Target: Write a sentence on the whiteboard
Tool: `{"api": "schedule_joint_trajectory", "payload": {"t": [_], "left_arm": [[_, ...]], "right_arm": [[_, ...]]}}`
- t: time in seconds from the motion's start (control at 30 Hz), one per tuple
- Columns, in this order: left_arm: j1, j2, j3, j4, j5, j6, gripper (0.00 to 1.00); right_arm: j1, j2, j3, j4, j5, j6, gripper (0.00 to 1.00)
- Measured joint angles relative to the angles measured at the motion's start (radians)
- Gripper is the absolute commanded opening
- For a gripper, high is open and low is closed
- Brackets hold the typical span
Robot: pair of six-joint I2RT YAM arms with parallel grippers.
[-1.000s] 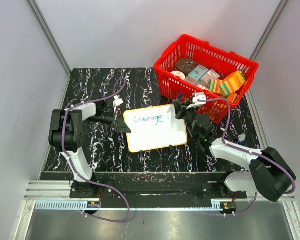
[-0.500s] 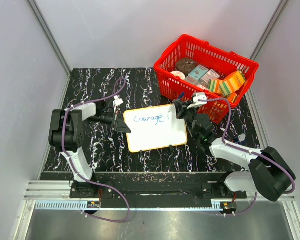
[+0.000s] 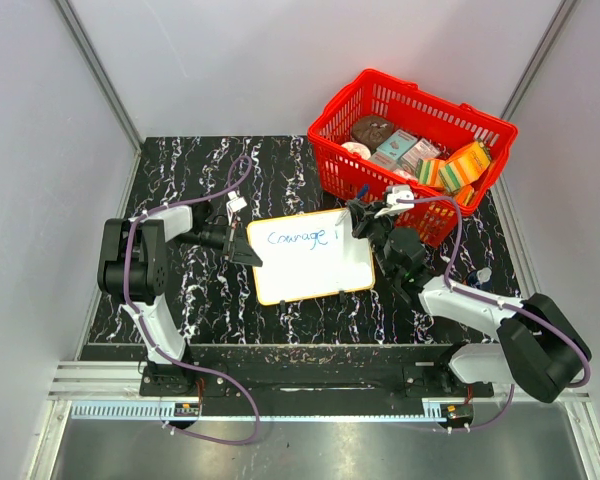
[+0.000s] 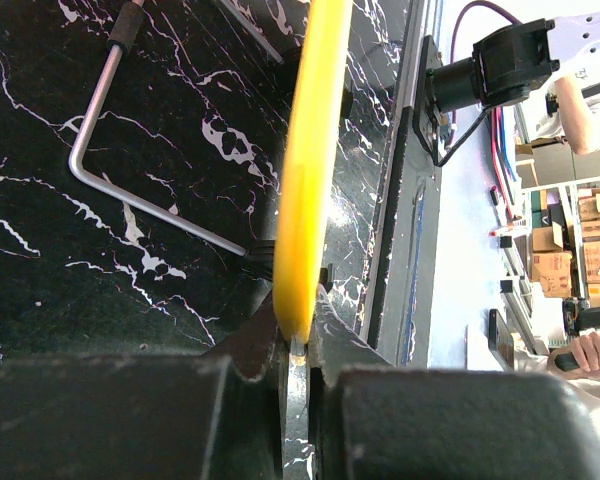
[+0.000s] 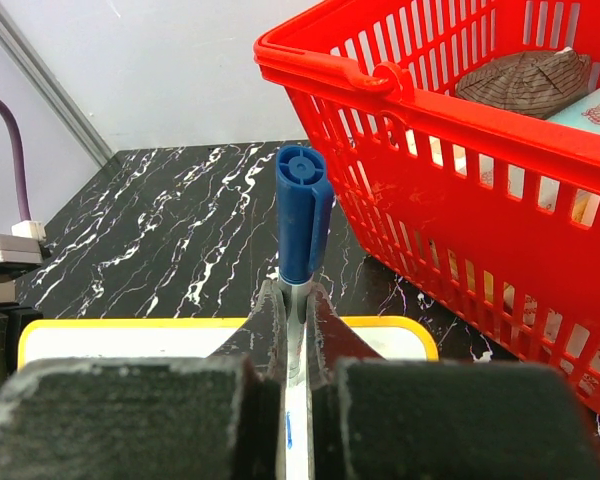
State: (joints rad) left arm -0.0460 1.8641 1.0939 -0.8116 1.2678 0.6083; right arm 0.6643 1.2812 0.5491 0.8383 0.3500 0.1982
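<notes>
Jaws of your left gripper [image 3: 246, 250] clamped the board's [image 3: 312, 262] left edge — your right gripper's [image 3: 361, 222] pinched the marker [image 5: 302, 215] at its far-right corner.

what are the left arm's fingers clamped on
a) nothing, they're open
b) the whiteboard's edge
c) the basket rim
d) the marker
b: the left wrist view shows the whiteboard with its yellow rim pinched between the left fingers, while the marker sits in the right fingers.
</notes>
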Motion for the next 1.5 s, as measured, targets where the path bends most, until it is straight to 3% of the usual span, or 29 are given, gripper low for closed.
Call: {"api": "schedule_joint_trajectory", "payload": {"t": [0.43, 1.5], "left_arm": [[0.000, 0.000, 0.000, 0.000, 0.000, 0.001, 0.00], [0.000, 0.000, 0.000, -0.002, 0.000, 0.002, 0.00]], "right_arm": [[0.000, -0.133, -0.052, 0.006, -0.003, -0.001, 0.00], [0.000, -0.012, -0.073, 0.074, 0.008, 0.008, 0.00]]}}
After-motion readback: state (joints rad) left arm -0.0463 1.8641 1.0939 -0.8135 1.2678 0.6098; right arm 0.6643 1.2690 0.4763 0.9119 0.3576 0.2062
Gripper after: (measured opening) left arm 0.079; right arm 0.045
